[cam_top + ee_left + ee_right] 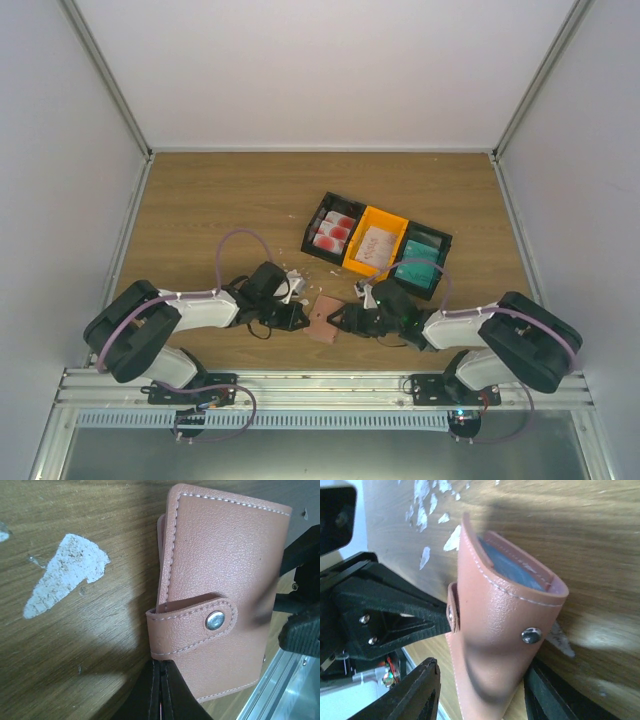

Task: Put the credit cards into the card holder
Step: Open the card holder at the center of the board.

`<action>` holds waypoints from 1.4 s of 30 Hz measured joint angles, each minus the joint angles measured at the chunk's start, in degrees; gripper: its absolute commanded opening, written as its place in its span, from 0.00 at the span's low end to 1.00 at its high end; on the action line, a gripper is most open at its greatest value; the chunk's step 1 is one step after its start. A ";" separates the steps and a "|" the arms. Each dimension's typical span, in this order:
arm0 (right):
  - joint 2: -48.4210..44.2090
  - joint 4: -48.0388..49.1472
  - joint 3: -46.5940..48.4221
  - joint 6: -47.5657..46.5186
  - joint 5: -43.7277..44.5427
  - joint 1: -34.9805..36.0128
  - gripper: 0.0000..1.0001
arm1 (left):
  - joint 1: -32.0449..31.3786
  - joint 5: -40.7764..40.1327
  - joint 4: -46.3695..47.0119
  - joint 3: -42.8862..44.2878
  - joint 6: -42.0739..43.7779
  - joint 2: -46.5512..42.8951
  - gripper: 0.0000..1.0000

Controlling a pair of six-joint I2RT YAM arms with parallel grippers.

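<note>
Pink leather card holder lies on the table between both arms. Left gripper pinches its strap and right gripper is spread around it. An uneven squeeze could yank the strap free.

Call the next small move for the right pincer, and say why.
Likely close the right pincer on the card holder. Its fingers straddle the holder's near end, with a gap showing beside one. The left pincer is shut at the strap, the holder stands open, and clear plastic sleeves show inside. A second grip should steady the holder.
</note>
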 measured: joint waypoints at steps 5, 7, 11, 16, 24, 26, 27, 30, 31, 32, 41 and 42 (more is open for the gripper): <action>0.37 4.61 -0.35 -0.33 -2.25 0.17 0.41 | 0.83 0.85 0.17 -0.42 0.24 -0.13 0.00; 0.39 6.51 -0.35 -0.44 -2.82 0.26 0.41 | 1.05 1.16 0.52 -0.68 0.24 -0.20 0.00; 1.53 9.09 -0.33 -0.48 -3.32 0.39 0.38 | 1.25 1.60 1.09 -1.16 0.22 -0.42 0.00; 5.55 8.96 0.96 -0.81 -3.23 0.85 0.30 | 1.31 1.60 1.40 -1.55 0.17 -0.74 0.01; 7.10 6.14 3.74 -1.81 -2.01 1.99 0.01 | 1.44 -1.99 -1.86 -3.48 -0.55 -7.89 0.30; 5.27 3.17 4.57 -2.69 -1.01 2.05 0.01 | 1.46 -4.15 -4.15 -3.67 -0.83 -13.20 0.47; 4.26 1.51 5.11 -3.30 -0.55 2.05 0.01 | 1.46 -5.09 -4.87 -3.54 -0.63 -15.54 0.52; 1.16 -4.61 7.96 -5.33 1.55 2.08 0.00 | 1.49 -8.13 -7.13 -2.47 -0.79 -22.86 0.66; 0.11 -7.32 9.49 -6.14 2.36 2.10 0.00 | 1.49 -8.85 -7.58 -1.86 -0.83 -24.57 0.68; -0.74 -9.66 11.10 -6.93 3.13 2.10 0.01 | 1.49 -9.33 -7.98 -1.14 -0.76 -25.79 0.70; -2.75 -21.44 18.99 -10.84 5.16 2.67 0.01 | 1.49 -11.30 -8.59 4.66 -0.76 -22.05 0.65; -2.75 -22.27 19.06 -11.02 5.16 2.80 0.00 | 1.49 -11.65 -8.74 4.66 -0.76 -21.20 0.64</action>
